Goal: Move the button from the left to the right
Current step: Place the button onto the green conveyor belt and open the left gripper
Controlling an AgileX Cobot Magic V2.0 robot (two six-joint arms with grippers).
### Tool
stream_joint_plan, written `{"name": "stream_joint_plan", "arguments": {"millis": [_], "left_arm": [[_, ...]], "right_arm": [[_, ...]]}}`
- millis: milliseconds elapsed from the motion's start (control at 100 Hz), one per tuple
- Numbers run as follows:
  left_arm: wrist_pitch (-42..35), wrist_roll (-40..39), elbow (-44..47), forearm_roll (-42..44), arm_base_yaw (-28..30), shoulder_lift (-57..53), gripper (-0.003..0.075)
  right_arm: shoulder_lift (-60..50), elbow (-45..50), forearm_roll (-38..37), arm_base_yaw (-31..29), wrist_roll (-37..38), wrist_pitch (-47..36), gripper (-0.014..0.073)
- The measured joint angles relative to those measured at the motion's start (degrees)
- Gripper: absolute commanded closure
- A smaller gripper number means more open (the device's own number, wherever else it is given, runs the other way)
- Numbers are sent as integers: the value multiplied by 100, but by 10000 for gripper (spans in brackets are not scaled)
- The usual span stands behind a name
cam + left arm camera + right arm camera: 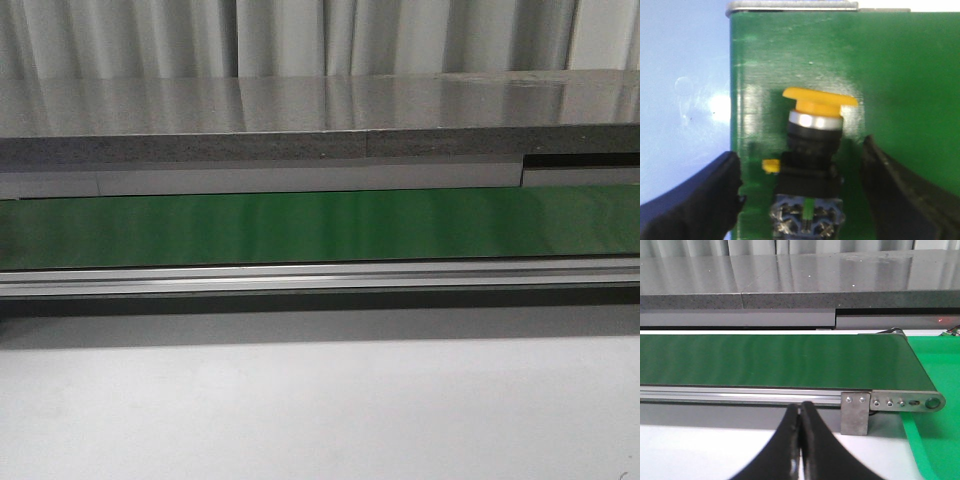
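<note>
the button lies on the green belt, directly between the spread left fingers – long axis toward 12 o'clock, yellow cap leading. these fingers hold nothing and do not touch it. the right fingers – pressed together, empty – sit by the belt's other end; judged nearer: the left arm

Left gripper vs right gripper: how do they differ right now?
The left gripper has its jaws spread wide; the right gripper has its jaws pressed together. The left gripper has the button lying between its jaws on the green belt, not visibly touched; the right gripper holds nothing. The left is over the belt; the right is short of the belt's rail. Both have black fingers.
</note>
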Motion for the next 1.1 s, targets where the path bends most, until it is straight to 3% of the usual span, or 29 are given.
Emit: {"name": "stream_joint_plan", "arguments": {"millis": [310, 610, 1100], "left_arm": [[-20, 40, 0, -248, -22, -87, 177], [-280, 98, 135, -363, -316, -954, 177], [-2346, 98, 2763, -546, -850, -4189, 177]], "right_arm": [[0, 0, 0, 0, 0, 0, 662], [0, 0, 0, 0, 0, 0, 662], [0, 0, -9, 0, 0, 0, 662]]}}
